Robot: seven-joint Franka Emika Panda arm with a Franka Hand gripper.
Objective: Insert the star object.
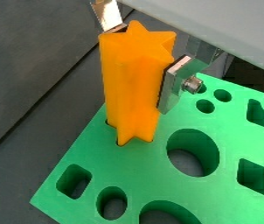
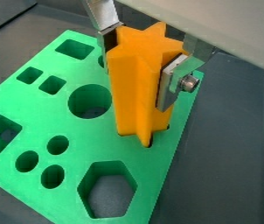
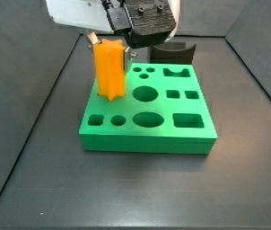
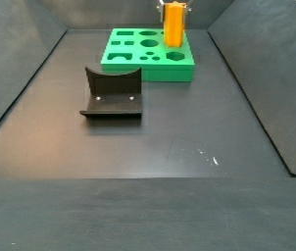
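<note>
The gripper [image 2: 137,51] clamps the star object [image 2: 138,87] near its top, holding it upright so its foot enters the middle hole along one edge of the green block [image 2: 44,131] (seemingly partly seated).

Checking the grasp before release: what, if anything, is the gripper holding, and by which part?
The gripper holds the tall orange ridged plastic star bar near its top, fingers on opposite sides, its foot in the green block.
</note>
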